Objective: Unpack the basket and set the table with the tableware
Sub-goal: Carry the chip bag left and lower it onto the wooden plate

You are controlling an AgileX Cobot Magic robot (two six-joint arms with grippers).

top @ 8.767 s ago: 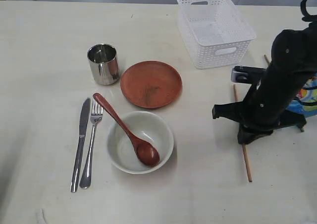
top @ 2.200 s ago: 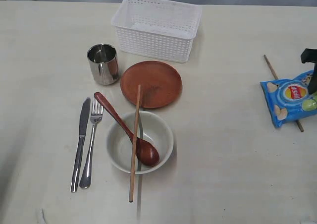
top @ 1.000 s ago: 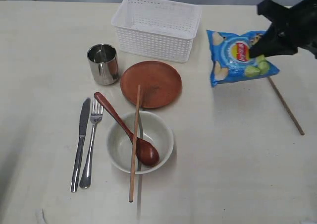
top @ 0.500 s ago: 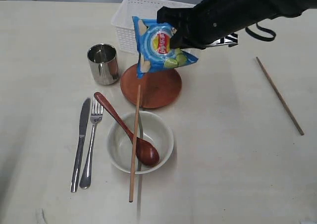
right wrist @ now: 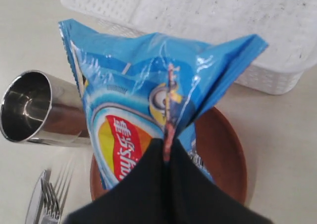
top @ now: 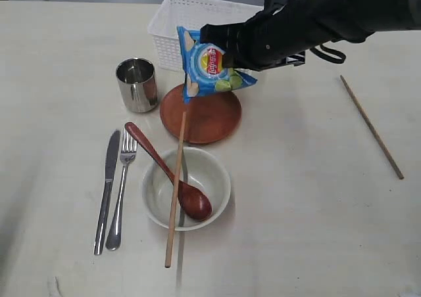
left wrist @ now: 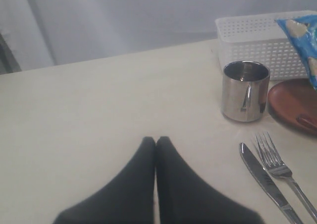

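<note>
Operator: What is the lighting condition?
Technician: Bright, even and diffuse. The table (top: 316, 231) shows only soft, faint shadows, one beside the bowl (top: 209, 173).
Operator: Any glare or blur?
Technician: The cup (left wrist: 245, 92) and the crisp packet (right wrist: 124, 110) carry bright reflections. The left gripper (left wrist: 156, 140), close to its lens, is dark and soft-edged.
</note>
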